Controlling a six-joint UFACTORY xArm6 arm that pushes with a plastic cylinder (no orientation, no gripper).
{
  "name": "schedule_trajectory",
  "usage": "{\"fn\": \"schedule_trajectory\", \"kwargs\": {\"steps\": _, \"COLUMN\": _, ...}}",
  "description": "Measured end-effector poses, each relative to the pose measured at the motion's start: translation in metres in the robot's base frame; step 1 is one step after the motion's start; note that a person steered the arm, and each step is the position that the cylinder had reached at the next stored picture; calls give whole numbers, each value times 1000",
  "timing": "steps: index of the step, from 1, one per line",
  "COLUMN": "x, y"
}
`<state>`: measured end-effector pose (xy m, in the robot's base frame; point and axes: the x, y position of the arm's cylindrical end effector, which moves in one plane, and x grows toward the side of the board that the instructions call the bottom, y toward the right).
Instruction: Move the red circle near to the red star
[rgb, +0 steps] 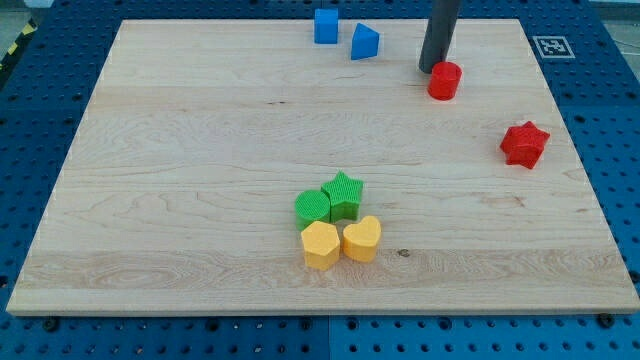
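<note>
The red circle (444, 80) is a short red cylinder near the view's top right of the wooden board (200, 180). The red star (524, 144) lies lower and further to the view's right, roughly a hand's width from the circle. My tip (431, 70) is the lower end of a dark rod that comes down from the view's top edge. It stands right at the circle's upper left side, touching it or nearly so.
A blue cube (326, 26) and a blue wedge-like block (365, 42) sit at the view's top, left of the rod. A cluster of a green cylinder (312, 207), green star (344, 194), yellow hexagon (320, 245) and yellow heart (362, 240) sits at lower centre.
</note>
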<state>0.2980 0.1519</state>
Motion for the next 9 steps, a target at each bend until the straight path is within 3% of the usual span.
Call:
{"fn": "schedule_trajectory", "kwargs": {"steps": 2, "x": 14, "y": 16}}
{"fn": "schedule_trajectory", "kwargs": {"steps": 5, "x": 16, "y": -22}}
{"fn": "schedule_trajectory", "kwargs": {"steps": 6, "x": 45, "y": -16}}
{"fn": "schedule_trajectory", "kwargs": {"steps": 9, "x": 61, "y": 18}}
